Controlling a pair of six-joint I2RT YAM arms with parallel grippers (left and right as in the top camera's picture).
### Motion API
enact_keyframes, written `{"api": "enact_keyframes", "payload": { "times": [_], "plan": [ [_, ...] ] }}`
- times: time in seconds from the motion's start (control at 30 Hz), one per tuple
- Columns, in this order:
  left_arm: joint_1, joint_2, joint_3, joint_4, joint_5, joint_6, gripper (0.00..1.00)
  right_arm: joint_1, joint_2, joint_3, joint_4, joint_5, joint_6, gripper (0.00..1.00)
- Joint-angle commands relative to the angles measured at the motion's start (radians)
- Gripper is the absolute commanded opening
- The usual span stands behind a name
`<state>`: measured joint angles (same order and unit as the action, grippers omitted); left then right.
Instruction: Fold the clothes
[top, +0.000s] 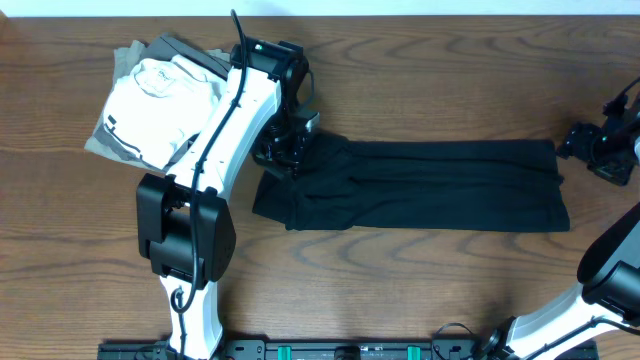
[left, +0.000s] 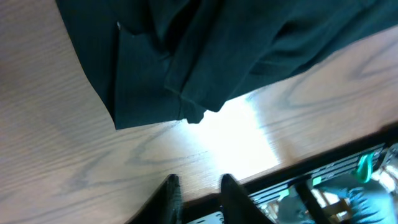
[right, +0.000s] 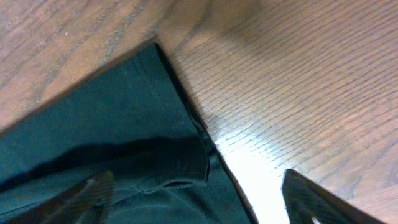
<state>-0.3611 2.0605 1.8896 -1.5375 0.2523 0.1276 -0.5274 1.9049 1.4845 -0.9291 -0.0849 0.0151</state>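
Black soft shirt (top: 420, 185) lies as long creased band across wood-grain table (top: 400, 290); left jaws slightly parted, empty, at its left end; right jaws wide apart, empty, at its right end.

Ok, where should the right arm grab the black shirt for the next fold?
I'd pinch the black shirt near the middle of its right end, coming from the right. It lies flat as a long strip with bare table beyond that edge, and the open right gripper is nearby.
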Motion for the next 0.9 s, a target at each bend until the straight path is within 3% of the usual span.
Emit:
{"api": "enact_keyframes", "payload": {
  "times": [0.0, 0.17, 0.4, 0.63, 0.77, 0.87],
  "plan": [
    [0.002, -0.022, -0.006, 0.011, -0.011, -0.009, 0.33, -0.034, -0.005, 0.007, 0.005, 0.003, -0.003, 0.86],
    [0.002, -0.022, -0.005, 0.063, -0.011, -0.009, 0.4, -0.071, 0.021, 0.006, -0.003, -0.177, -0.132, 0.82],
    [0.013, -0.024, 0.048, 0.108, -0.011, -0.074, 0.4, -0.08, 0.135, 0.006, -0.067, -0.276, -0.34, 0.79],
    [0.054, -0.065, 0.106, 0.124, -0.011, -0.084, 0.4, -0.08, 0.204, 0.006, -0.078, -0.24, -0.346, 0.76],
    [0.082, -0.119, 0.106, 0.157, -0.011, -0.084, 0.4, -0.076, 0.215, 0.005, -0.087, -0.259, -0.346, 0.64],
    [0.1, -0.163, 0.106, 0.187, -0.011, -0.084, 0.4, -0.063, 0.217, 0.001, -0.111, -0.26, -0.367, 0.46]
  ]
}}
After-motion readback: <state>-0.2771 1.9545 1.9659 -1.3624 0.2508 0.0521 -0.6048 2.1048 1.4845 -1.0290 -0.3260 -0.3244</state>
